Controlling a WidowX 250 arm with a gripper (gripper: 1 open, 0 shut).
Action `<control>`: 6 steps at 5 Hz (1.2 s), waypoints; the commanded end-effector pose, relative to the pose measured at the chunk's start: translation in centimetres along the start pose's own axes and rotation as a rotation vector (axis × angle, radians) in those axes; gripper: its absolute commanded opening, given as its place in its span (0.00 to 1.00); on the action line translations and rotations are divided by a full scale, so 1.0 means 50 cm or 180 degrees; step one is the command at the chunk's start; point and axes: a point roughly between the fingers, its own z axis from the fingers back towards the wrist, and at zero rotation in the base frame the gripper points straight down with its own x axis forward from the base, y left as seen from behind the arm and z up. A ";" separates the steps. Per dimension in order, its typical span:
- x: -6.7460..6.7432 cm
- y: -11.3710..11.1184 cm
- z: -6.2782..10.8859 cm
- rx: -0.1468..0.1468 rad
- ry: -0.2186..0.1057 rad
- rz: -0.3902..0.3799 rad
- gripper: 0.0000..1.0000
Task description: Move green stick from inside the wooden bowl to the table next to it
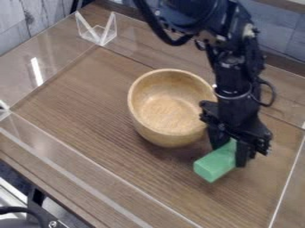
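Observation:
The green stick is outside the wooden bowl, just off its right front side and low over the table. My black gripper comes down from above and is shut on the stick's upper end. I cannot tell whether the stick's lower end touches the tabletop. The bowl's pale inside holds nothing I can see. The dark arm rises from the gripper toward the top of the view and covers part of the bowl's right rim.
Clear plastic walls run around the table's edges, with one close on the right of the stick. A clear bracket stands at the back left. Bare wood lies left of and in front of the bowl.

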 end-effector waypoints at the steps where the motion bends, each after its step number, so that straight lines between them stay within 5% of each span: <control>1: 0.006 -0.004 0.002 -0.0004 -0.0050 0.0100 0.00; 3: 0.006 -0.019 -0.004 -0.0003 -0.0016 0.0270 0.00; 4: 0.020 -0.028 0.002 -0.0016 -0.0033 0.0295 1.00; 6: 0.035 -0.018 0.026 -0.0100 -0.0039 -0.0014 1.00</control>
